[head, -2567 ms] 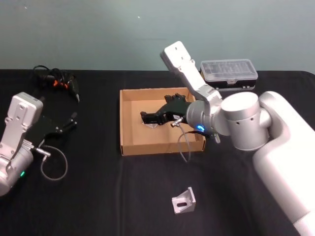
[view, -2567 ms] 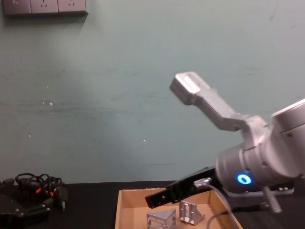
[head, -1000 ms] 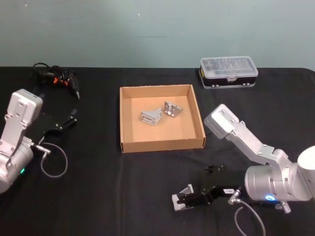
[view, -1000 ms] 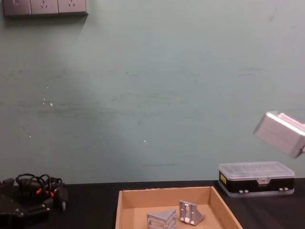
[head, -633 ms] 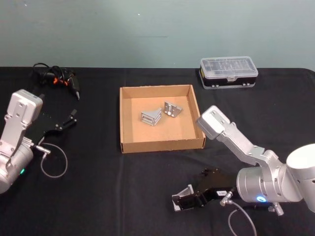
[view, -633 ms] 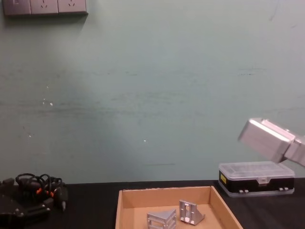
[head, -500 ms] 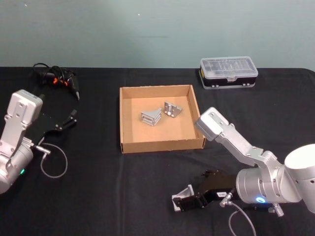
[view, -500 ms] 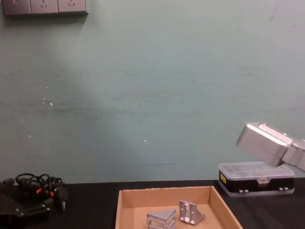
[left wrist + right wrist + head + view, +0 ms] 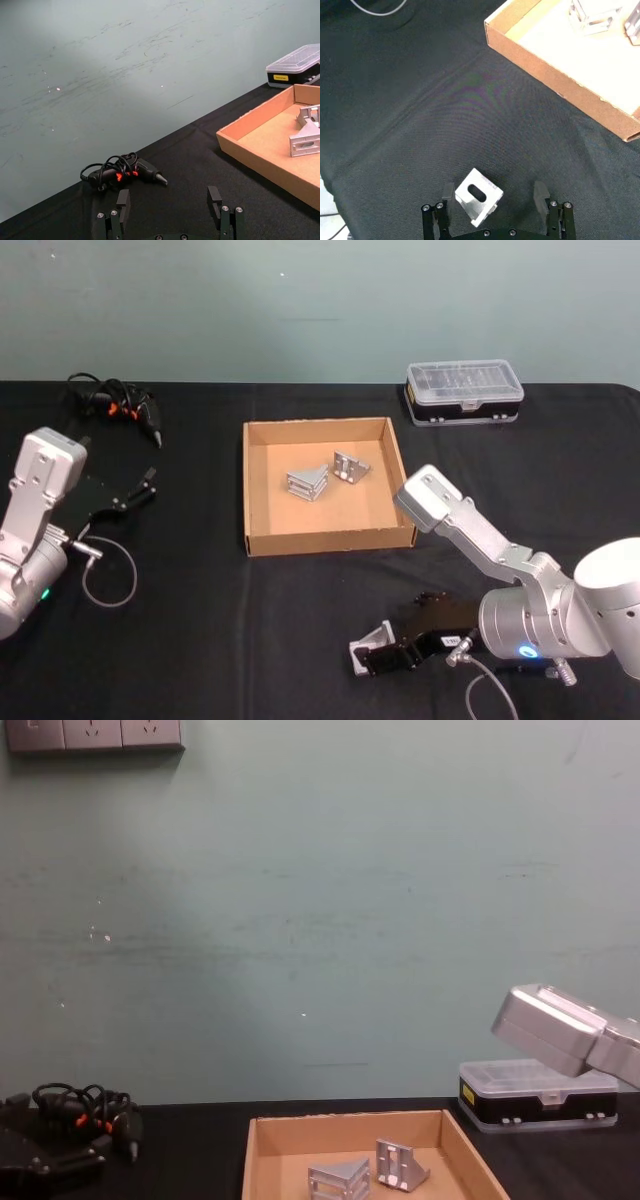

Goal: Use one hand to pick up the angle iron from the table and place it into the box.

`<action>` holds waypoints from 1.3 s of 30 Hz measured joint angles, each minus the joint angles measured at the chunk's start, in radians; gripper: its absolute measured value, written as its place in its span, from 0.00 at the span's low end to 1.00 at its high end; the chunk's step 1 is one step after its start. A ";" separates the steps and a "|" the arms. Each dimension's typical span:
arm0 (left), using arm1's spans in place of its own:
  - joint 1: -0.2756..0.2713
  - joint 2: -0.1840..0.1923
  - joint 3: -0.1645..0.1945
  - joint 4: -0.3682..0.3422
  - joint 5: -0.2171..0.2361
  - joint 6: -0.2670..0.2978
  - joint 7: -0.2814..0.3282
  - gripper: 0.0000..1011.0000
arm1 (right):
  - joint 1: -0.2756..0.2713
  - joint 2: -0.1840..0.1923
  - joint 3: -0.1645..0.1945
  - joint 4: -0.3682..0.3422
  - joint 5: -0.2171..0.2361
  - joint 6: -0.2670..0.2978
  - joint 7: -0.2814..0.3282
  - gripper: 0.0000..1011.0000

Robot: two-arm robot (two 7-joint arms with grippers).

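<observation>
Two black fingers (image 9: 448,192) of the right end effector (image 9: 378,656) are spread wide, low over the near part of the counter (image 9: 200,620), and the angle iron (image 9: 479,196) is framed between them. One finger is seen just beside the angle iron's edge, while the other is kept clear of it; whether any contact is made cannot be told. The angle iron is rested on the counter, in front of the box (image 9: 320,540) and apart from its near wall. Inside the box a second angle iron (image 9: 308,481) and a third angle iron (image 9: 349,465) are laid side by side. Beyond the box, at the far right, a black case (image 9: 464,390) with a clear lid is set. The left end effector (image 9: 168,192) is held parked above the counter's left side, its fingers also parted widely, with a bundled cable tool (image 9: 115,405) lying farther back.
</observation>
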 joint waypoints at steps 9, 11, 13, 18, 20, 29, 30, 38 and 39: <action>0.000 0.000 0.000 0.000 0.000 0.000 0.000 1.00 | -0.001 0.001 0.001 -0.001 0.000 0.000 0.001 0.84; 0.000 0.000 0.000 0.000 0.000 0.000 0.000 1.00 | -0.001 0.001 0.002 -0.001 -0.001 0.000 0.001 0.79; 0.000 0.000 0.000 0.000 0.000 0.000 0.000 1.00 | -0.001 0.001 0.002 -0.001 -0.001 0.000 0.001 0.73; 0.000 0.000 0.000 0.000 0.000 0.000 0.000 1.00 | -0.002 0.001 0.002 -0.002 -0.001 -0.001 0.001 0.56; 0.000 0.000 0.000 0.000 0.000 0.000 0.000 1.00 | -0.002 0.002 0.002 -0.002 -0.001 -0.001 0.001 0.53; 0.000 0.000 0.000 0.000 0.000 0.000 0.000 1.00 | -0.002 0.002 0.003 -0.002 -0.001 -0.002 0.002 0.22; 0.000 0.000 0.000 0.000 0.000 0.000 0.000 1.00 | -0.002 0.002 0.003 -0.002 -0.001 -0.002 0.002 0.20; 0.000 0.000 0.000 0.000 0.000 0.000 0.000 1.00 | -0.002 0.002 0.003 -0.002 -0.001 -0.002 0.002 0.08; 0.000 0.000 0.000 0.000 0.000 0.000 0.000 1.00 | -0.002 0.002 0.003 -0.002 -0.001 -0.002 0.002 0.08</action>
